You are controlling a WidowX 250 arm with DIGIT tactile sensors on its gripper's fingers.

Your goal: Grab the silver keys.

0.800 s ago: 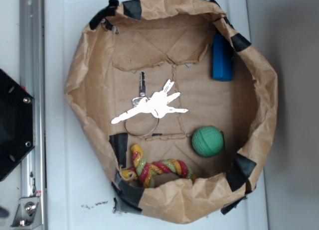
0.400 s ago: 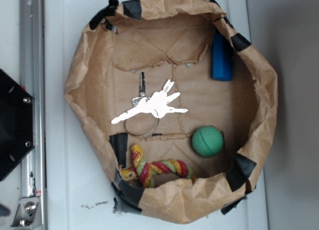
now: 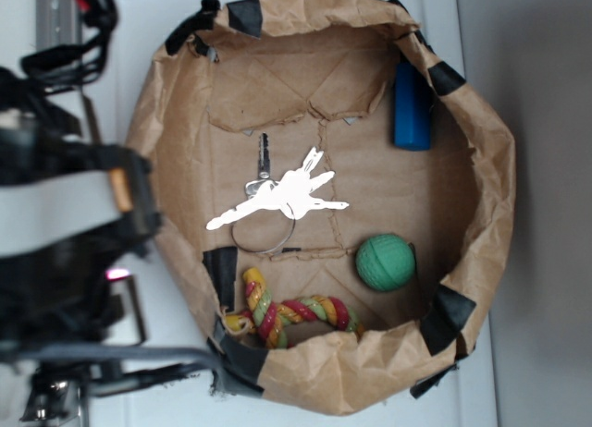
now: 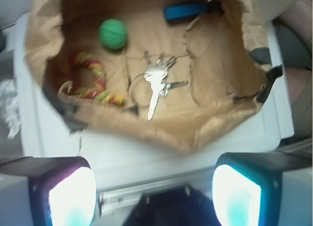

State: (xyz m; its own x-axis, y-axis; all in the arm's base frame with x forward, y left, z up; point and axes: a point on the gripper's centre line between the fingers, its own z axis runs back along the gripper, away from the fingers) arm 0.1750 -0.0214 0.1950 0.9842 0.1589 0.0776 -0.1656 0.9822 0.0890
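We see the silver keys (image 3: 277,199) lying flat near the middle of the paper bag's (image 3: 481,159) floor, their wire ring toward 6 o'clock of the bunch, a green ball (image 3: 385,262) at 4 o'clock, a knotted rope (image 3: 291,313) at 6 and a blue block (image 3: 412,105) at 1 o'clock in the exterior view. In the wrist view our tool (image 4: 155,194) hangs outside the bag over the white surface (image 4: 161,157), its two fingers spread wide and gripping nothing. We judge the approach only beginning: the tool should clear the crumpled near wall, centre above the thick of the bunch, descend with fingers straddling it, then close low against the floor. Compared with the exterior frame 0.4 s ago, the arm has swung in at 9 o'clock, hiding the rail; the keys have not moved.
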